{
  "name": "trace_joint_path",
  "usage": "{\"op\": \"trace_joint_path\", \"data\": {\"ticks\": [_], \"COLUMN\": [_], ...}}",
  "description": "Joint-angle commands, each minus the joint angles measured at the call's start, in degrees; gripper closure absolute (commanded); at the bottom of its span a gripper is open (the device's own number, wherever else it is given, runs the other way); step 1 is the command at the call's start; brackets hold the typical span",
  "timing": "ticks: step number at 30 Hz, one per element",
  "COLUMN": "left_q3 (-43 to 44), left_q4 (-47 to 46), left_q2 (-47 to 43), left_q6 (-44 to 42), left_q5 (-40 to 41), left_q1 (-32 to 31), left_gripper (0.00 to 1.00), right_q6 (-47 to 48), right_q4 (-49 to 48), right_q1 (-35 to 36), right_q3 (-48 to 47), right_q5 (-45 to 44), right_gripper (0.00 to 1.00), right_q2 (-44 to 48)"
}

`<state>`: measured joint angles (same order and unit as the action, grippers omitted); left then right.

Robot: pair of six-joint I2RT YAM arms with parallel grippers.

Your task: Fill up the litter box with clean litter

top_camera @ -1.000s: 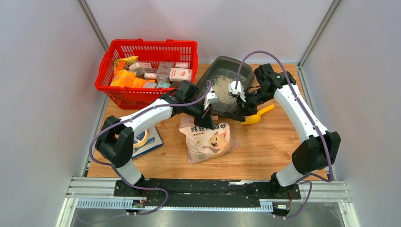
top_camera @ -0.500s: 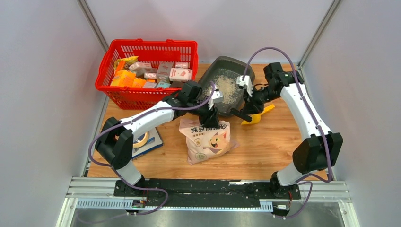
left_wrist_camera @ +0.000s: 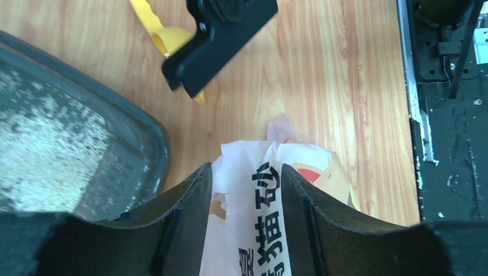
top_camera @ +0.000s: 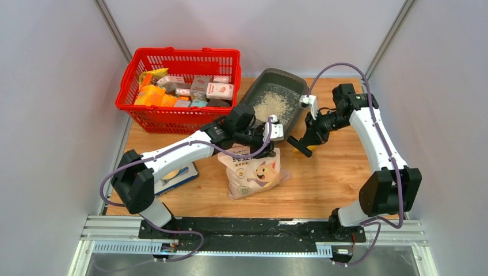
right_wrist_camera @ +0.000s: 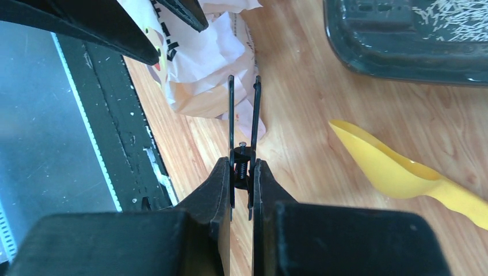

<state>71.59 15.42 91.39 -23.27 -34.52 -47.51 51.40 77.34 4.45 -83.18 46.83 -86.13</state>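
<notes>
The dark grey litter box point(top_camera: 288, 74) lies flat at the back of the table with a pale patch of litter point(top_camera: 270, 105) inside; its corner point(left_wrist_camera: 151, 133) and the litter point(left_wrist_camera: 40, 167) show in the left wrist view. My left gripper point(top_camera: 256, 140) point(left_wrist_camera: 244, 179) stands open over the top of the pink-beige litter bag point(top_camera: 256, 172), the bag's white folded top point(left_wrist_camera: 253, 167) between its fingers. My right gripper point(top_camera: 298, 144) point(right_wrist_camera: 242, 172) is shut on a black spring clip point(right_wrist_camera: 243, 115), above the wood to the right of the bag point(right_wrist_camera: 201, 63).
A yellow scoop point(right_wrist_camera: 397, 169) lies on the wood under my right gripper, only a bit of the scoop point(top_camera: 308, 152) showing from above. A red basket point(top_camera: 172, 52) full of packets stands at the back left. A tape roll on a book point(top_camera: 172, 169) lies near the left arm.
The litter box still lies flat. My left gripper opened and came back over the bag's top. My right gripper drew away to the right with the clip.
</notes>
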Motion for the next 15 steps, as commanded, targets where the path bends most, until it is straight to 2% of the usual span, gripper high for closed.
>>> {"op": "trace_joint_path", "data": {"ticks": [1, 3, 11, 15], "left_q3": [-0.05, 2.40, 7.41, 8.04], "left_q4": [-1.99, 3.09, 12.42, 12.18], "left_q2": [-3.95, -2.37, 2.29, 4.84], "left_q6": [-9.23, -10.57, -8.29, -4.96], "left_q5": [0.71, -0.98, -6.34, -7.75], "left_q1": [-0.83, -0.83, -0.75, -0.66], "left_gripper": [0.44, 0.47, 0.50, 0.53], "right_q6": [-1.47, -2.17, -2.62, -2.36], "right_q4": [-0.17, -1.14, -1.14, -0.79], "right_q1": [0.91, 1.09, 1.09, 1.00], "right_q3": [1.44, 1.79, 1.70, 2.40], "right_q5": [2.83, 3.00, 2.39, 1.51], "right_gripper": [1.00, 1.00, 1.00, 1.00], "right_q2": [2.63, 2.72, 3.77, 4.91]}}
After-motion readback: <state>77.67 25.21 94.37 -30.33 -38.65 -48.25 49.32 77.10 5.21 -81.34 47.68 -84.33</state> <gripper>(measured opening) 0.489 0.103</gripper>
